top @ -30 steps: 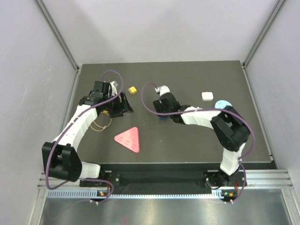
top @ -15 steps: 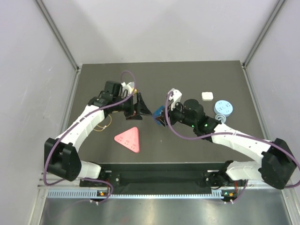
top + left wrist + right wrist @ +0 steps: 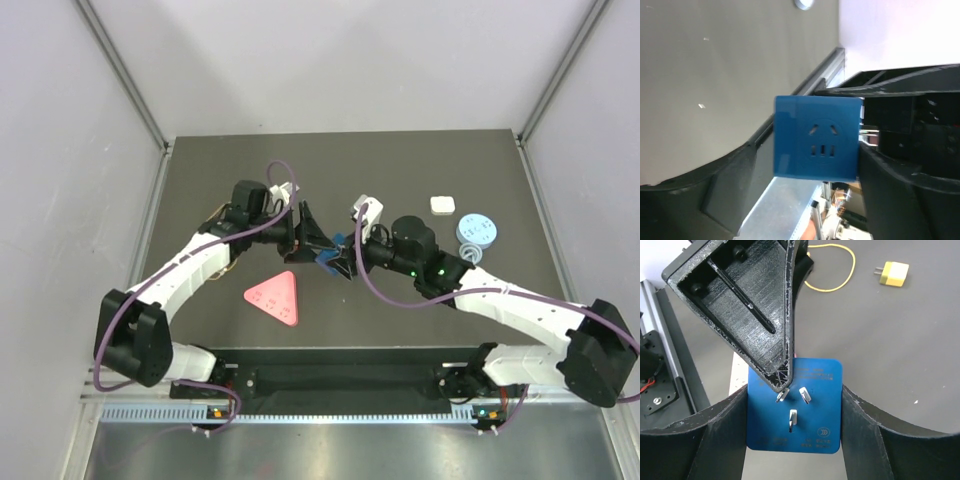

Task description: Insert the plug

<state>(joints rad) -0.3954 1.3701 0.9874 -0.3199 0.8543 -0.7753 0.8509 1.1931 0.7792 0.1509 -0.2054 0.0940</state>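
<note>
Right gripper (image 3: 794,412): its fingers are pressing on two opposite sides of the cube (image 3: 794,405), gripping it above the middle of the table (image 3: 400,170).
Cube: three prongs are pointing at the right wrist camera, and a face with socket holes is facing the left wrist camera.
Left gripper (image 3: 318,240): its fingers are standing wide apart and holding nothing. It is reaching in from the cube's 10 o'clock in the top view. One fingertip (image 3: 782,382) is overlapping the pronged face at its 11 o'clock corner; whether it is touching cannot be told.
Yellow plug (image 3: 892,273): it is lying on the table at 1 o'clock from the cube in the right wrist view, apart from both grippers.
Red triangle (image 3: 273,297): it is lying flat at 7 o'clock from the cube in the top view.
White block (image 3: 442,204) and blue disc (image 3: 476,229): they are sitting at 2 to 3 o'clock from the cube, well apart from it.
</note>
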